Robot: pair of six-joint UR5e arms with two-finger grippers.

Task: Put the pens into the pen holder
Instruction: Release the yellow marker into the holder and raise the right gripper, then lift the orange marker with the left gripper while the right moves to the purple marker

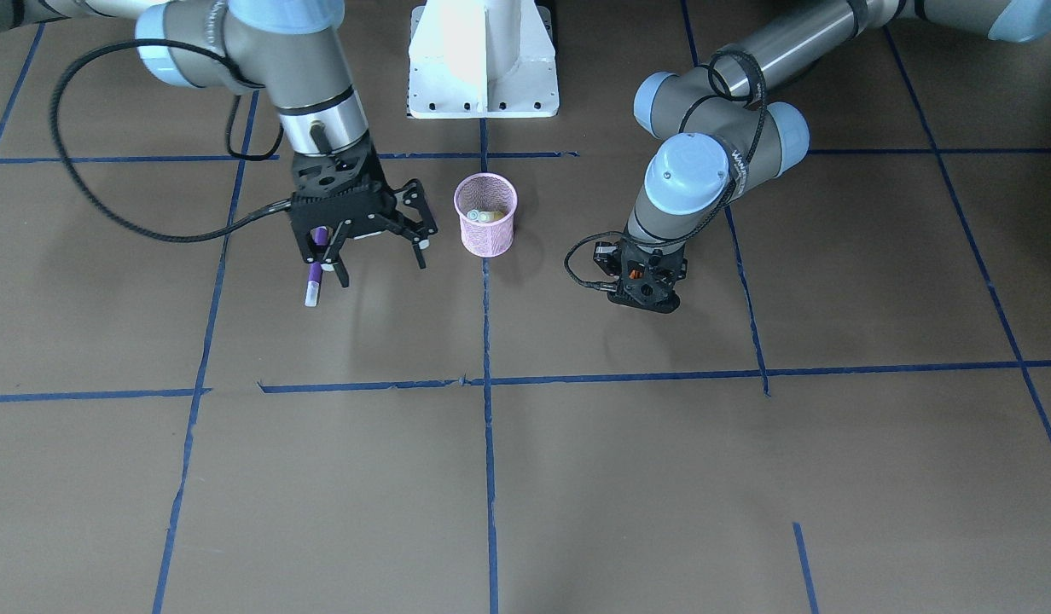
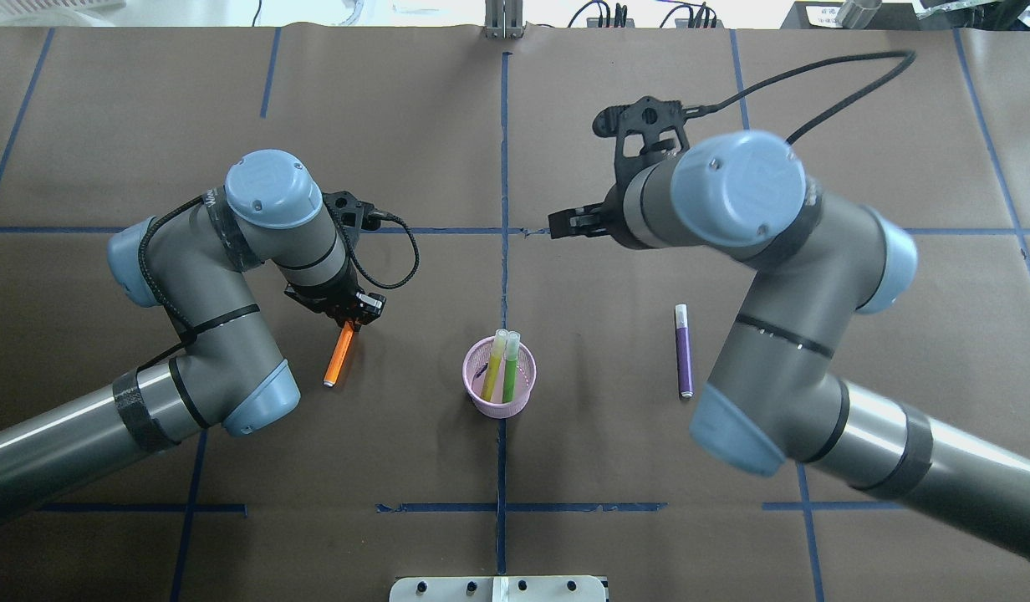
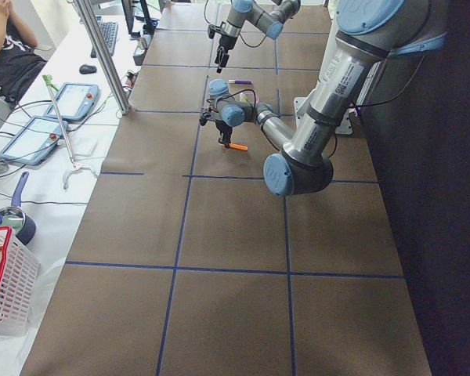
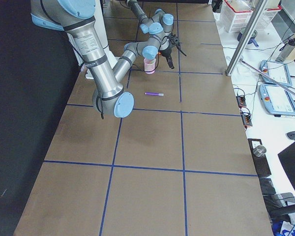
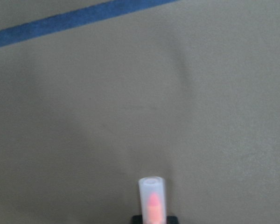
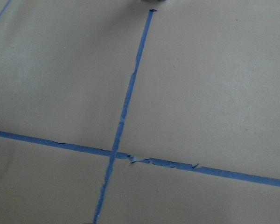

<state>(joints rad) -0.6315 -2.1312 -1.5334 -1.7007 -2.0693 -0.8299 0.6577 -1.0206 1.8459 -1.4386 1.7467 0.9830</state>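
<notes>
Grey tubular arms (image 2: 206,334), pale-blue joint caps (image 2: 268,188), black cables (image 1: 176,240).

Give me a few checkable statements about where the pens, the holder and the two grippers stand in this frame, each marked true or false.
1. The pen holder has two pens standing in it, a yellow pen and a green pen. True.
2. The right gripper is clamped on the purple pen. False: its jaws are spread wide with nothing between them, and the purple pen lies on the table.
3. The left gripper is shut on one end of the orange pen. True.
4. The pen holder lies tipped on its side. False: it stands upright with its mouth facing up.
</notes>
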